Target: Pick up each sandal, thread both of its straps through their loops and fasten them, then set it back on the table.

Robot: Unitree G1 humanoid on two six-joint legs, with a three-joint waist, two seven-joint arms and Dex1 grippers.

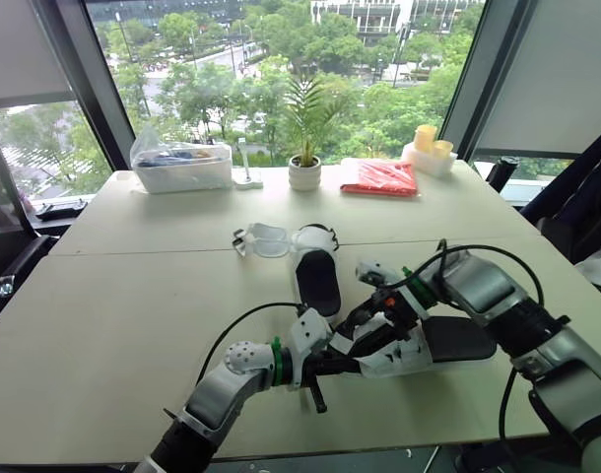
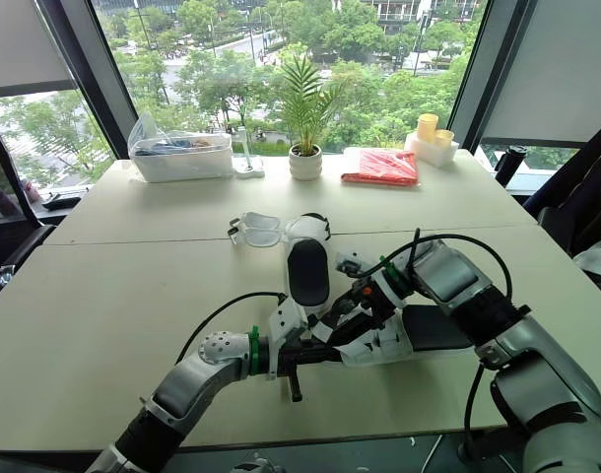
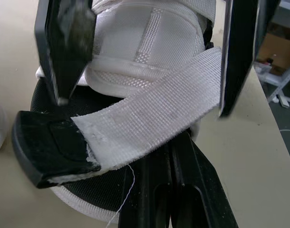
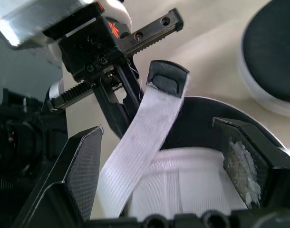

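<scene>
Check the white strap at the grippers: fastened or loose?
Loose: the strap sticks out free from the sandal, its black tip attached to nothing.

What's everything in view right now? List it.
table: 1, beige, underneath all
near sandal: 1, black sole, white upper, between the grippers
strap: 1, white, black tip, loose, across left fingers
far sandal: 1, black and white, mid-table
goggles: 1, clear, beside far sandal
bin: 1, clear, far left
potted plant: 1, green, white pot, far centre
packet: 1, red, far right
cylinders: 2, yellow, far right corner
left gripper: 1, black fingers shut, at strap
right gripper: 1, black fingers open astride near sandal
</scene>
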